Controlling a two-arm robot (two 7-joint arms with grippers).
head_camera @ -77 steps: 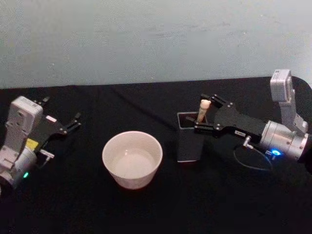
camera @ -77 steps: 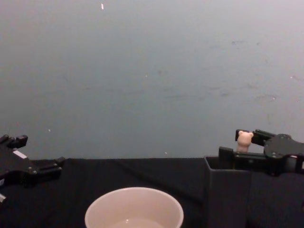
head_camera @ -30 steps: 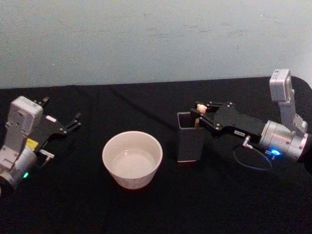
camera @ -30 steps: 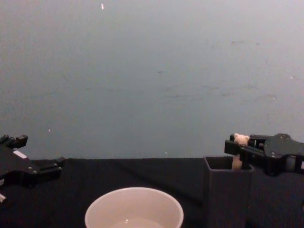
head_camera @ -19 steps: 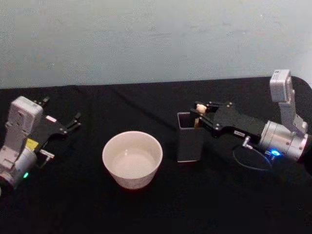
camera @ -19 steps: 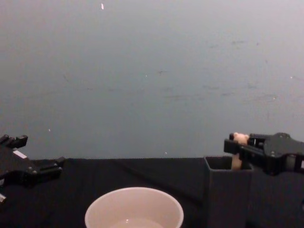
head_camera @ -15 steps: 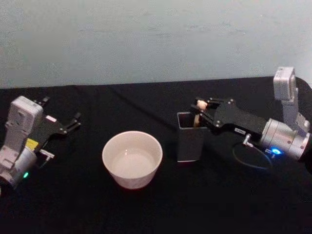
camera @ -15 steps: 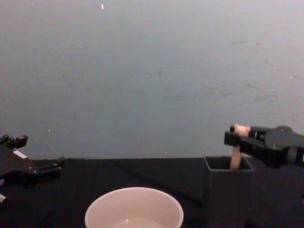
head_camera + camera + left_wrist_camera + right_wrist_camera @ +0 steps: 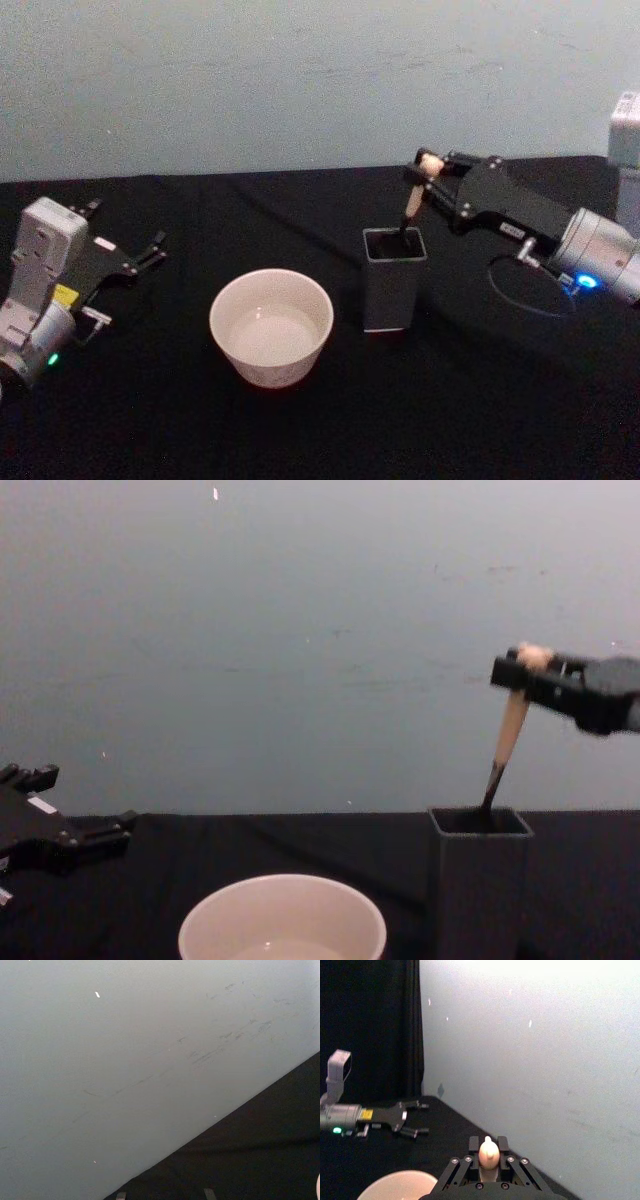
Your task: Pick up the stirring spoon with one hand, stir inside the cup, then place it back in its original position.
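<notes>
Nearest me on the table stands the cup, wide, thin-rimmed and mouth up. At the left edge, well apart from it, the left gripper is parked low over the table with its jaws apart and holding nothing. Just beyond the cup and to its right, not touching it, the holder stands upright. The stirring spoon rises tilted out of the holder's mouth. Its dark neck enters the opening and its bowl is hidden inside. Farthest back, above the holder, the right gripper has its jaws closed on the top of the cream handle, with the bear head showing between them. I judge the spoon light and stiff, but its smooth, tapered handle may pivot or slide in flat jaws, so the thick upper end is the correct hold. The bowl must clear the holder's rim before any sideways travel. The cup looks light and breakable, so I advise stirring clear of its wall.
</notes>
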